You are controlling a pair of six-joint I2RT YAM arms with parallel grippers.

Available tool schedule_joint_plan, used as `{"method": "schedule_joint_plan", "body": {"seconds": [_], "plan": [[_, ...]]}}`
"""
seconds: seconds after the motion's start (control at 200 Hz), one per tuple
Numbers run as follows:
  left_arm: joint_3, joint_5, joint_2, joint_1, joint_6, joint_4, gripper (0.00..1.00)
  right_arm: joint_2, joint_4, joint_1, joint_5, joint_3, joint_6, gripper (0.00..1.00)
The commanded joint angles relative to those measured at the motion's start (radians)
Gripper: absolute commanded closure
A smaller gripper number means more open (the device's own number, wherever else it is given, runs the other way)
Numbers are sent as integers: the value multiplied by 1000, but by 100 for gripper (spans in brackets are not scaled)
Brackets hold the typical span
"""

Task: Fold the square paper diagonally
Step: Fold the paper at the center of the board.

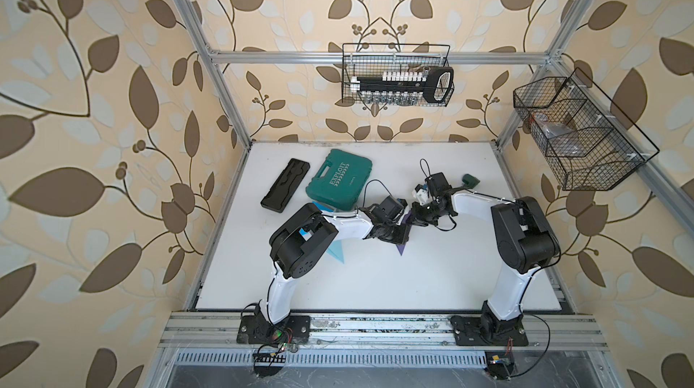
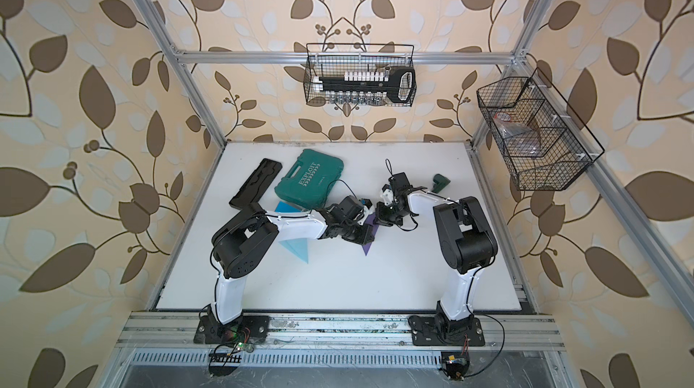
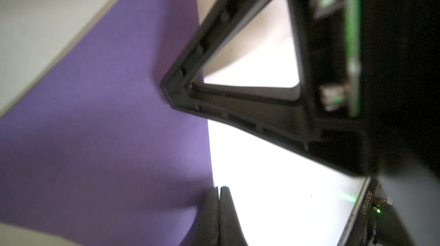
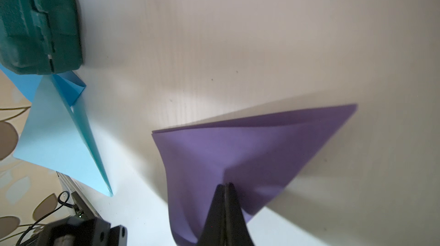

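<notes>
Both arms are reaching in over the middle of the worktop [image 1: 413, 284], and that is where the purple paper [image 4: 238, 149] lies. It is doubled over into a triangle, with 2 layers showing at 1 corner in the right wrist view. In both top views only a purple tip [image 2: 367, 249] pokes out from under the wrists, pointing at the near edge.

The left gripper [image 3: 219, 190] has its jaws pressed together, with the tips right at the paper's edge. The right gripper [image 4: 225, 186] is closed up tight as well, tips down on the upper layer, and the sheet puckers up towards them. Whether a layer is nipped between them, I cannot tell.

Over towards the far-left corner sits a green tool case [image 1: 338, 181], with a black tray [image 1: 285, 189] beside it on the left-edge side. A blue paper [image 1: 336, 253], also folded to a triangle, lies on the near side of the case, partly under the left arm. A small dark green object [image 1: 471, 180] sits near the right edge.
</notes>
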Motion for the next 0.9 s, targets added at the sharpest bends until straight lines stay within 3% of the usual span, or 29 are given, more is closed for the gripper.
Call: {"method": "schedule_joint_plan", "body": {"seconds": [0.0,0.3,0.895], "plan": [[24,-16,-1,-11,30,12,100,-8,-20,3,-23,4,-11,100],[2,-16,11,-11,48,3,100,-88,-69,4,-6,-43,-70,100],[9,-34,47,-11,84,-35,100,-31,-110,26,-16,-36,-160,100]]}}
